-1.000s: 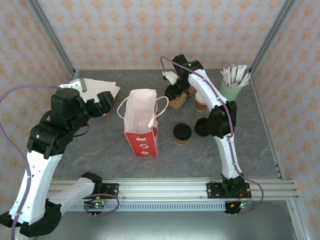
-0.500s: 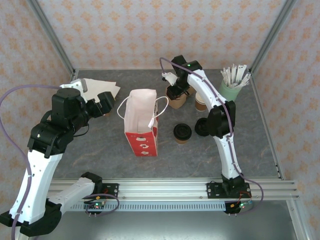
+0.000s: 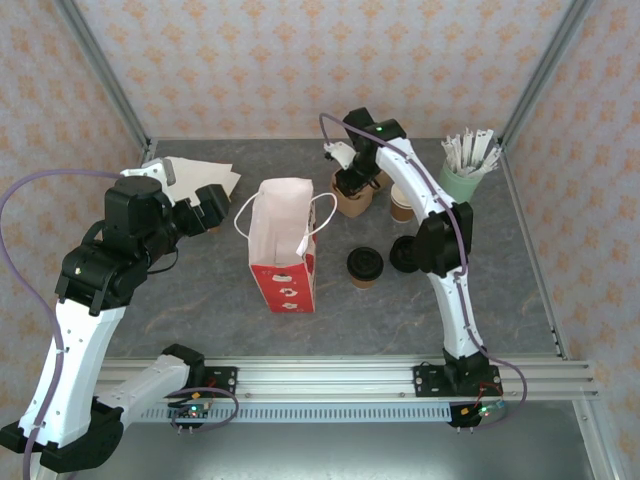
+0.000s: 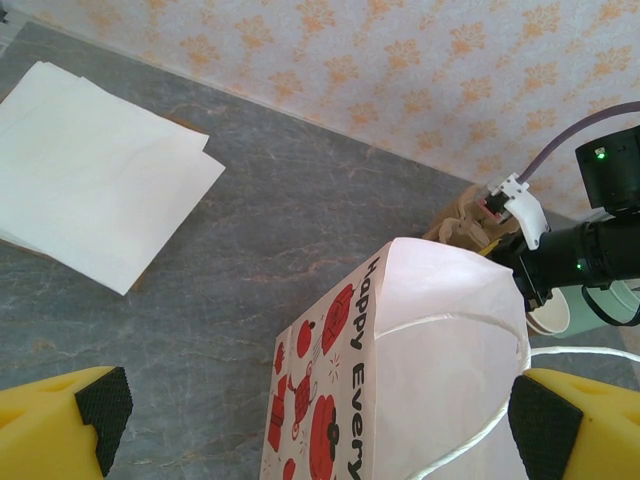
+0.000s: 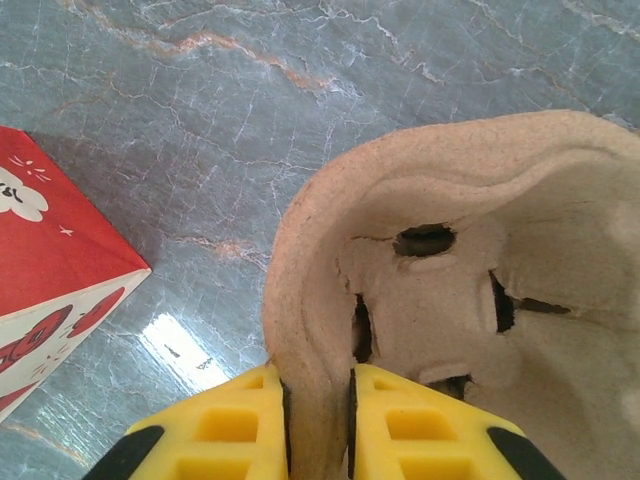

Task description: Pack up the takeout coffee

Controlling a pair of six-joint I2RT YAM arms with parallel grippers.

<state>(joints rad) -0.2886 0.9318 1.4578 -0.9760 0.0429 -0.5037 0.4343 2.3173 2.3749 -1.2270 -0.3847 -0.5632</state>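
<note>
On the grey marbled table (image 3: 200,290), the right gripper (image 5: 318,400) pinches the wall of the moulded-pulp carrier (image 5: 480,260). The left gripper (image 4: 322,412) gapes wide, facing the red paper bag (image 4: 440,330). 1 lidded takeout coffee (image 3: 364,266) stands just right of that bag.

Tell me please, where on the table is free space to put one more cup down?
Free: the grey table in front of the paper bag, toward the rail, and the front-right corner beyond the lidded cup. Crowded: the back right, where carrier, open cup and stirrer cup stand close.
</note>
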